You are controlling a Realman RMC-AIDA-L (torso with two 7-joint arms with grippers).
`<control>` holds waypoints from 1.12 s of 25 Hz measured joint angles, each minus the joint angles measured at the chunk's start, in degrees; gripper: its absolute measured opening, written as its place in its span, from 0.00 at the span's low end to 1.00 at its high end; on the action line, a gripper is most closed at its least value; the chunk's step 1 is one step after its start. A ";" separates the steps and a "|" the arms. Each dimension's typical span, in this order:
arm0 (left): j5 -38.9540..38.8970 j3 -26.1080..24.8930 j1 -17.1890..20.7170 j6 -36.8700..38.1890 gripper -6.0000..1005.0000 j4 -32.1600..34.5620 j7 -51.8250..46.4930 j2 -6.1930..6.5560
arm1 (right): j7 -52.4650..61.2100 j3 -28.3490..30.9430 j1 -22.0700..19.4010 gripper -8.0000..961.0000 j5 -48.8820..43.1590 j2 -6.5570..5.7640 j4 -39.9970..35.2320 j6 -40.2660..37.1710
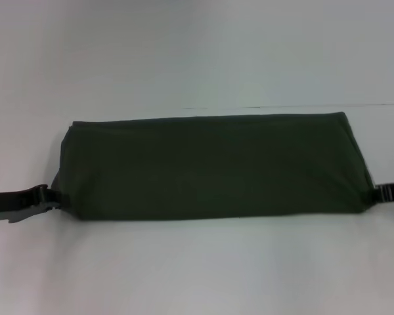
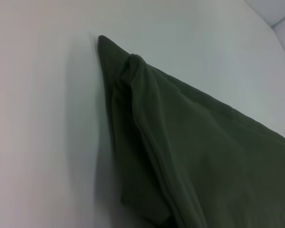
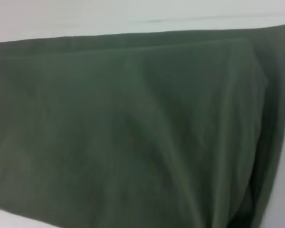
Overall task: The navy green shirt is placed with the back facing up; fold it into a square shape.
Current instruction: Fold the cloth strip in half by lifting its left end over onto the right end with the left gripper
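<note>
Lying across the middle of the white desk (image 1: 197, 269) is the dark green shirt (image 1: 210, 167), already folded into a long, wide band running from nine o'clock to three o'clock; its far edge is straight, its near edge slightly bowed; the left end effector (image 1: 52, 197) sits at the band's nine o'clock corner, low at the near edge, touching the cloth; whether it is pinching the fabric or merely pressed against it I cannot tell; the right end effector (image 1: 381, 192) meets the opposite corner at three o'clock, again against the cloth, its grip equally unclear; from the left wrist the shirt's end shows as stacked layers with a rolled hem rising to a point; from the right wrist, smooth cloth with faint creases.
</note>
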 joint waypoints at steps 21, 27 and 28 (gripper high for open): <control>12.47 -5.34 -0.34 17.21 0.02 4.08 -4.27 2.89 | -6.08 6.89 -5.59 0.08 0.75 -1.40 -0.16 -13.21; 12.48 -5.92 -0.23 16.68 0.05 4.08 -4.92 2.89 | -6.04 7.29 -5.10 0.09 0.93 -1.83 0.32 -13.28; 12.48 -5.96 -0.22 16.68 0.07 4.08 -4.93 2.90 | -6.02 7.43 -5.03 0.13 0.94 -1.90 0.38 -13.38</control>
